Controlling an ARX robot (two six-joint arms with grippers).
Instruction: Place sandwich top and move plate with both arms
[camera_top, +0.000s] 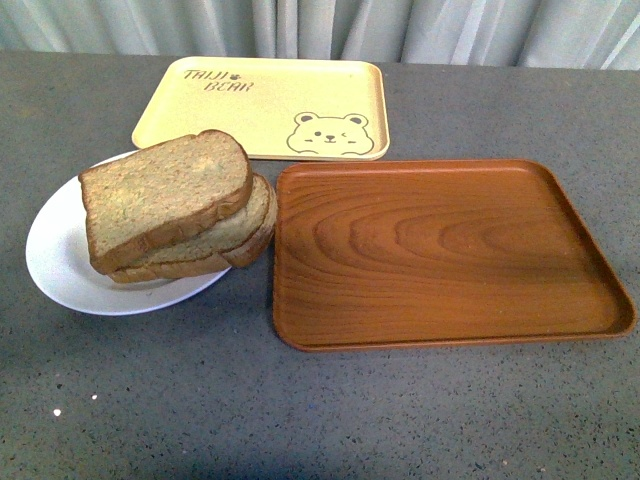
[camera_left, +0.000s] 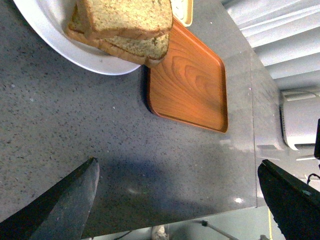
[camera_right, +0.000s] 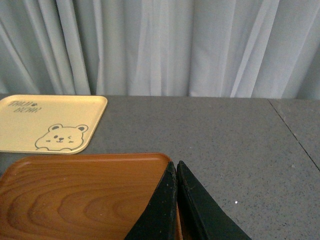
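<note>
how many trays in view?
2. The yellow bear tray lies at the far side of the table. The wood tray lies nearer, just right of the plate. Nothing suggests a hidden one.

The plate (camera_top: 60, 262) has bare counter (camera_top: 300, 420) from its 5 round to its 10 o'clock, open to jaws. At 3 o'clock the wood tray (camera_top: 440, 260) lies just beside its rim, and the slices (camera_top: 170, 200) overhang that narrow gap. At 1 o'clock the yellow tray (camera_top: 270, 100) sits near.
</note>
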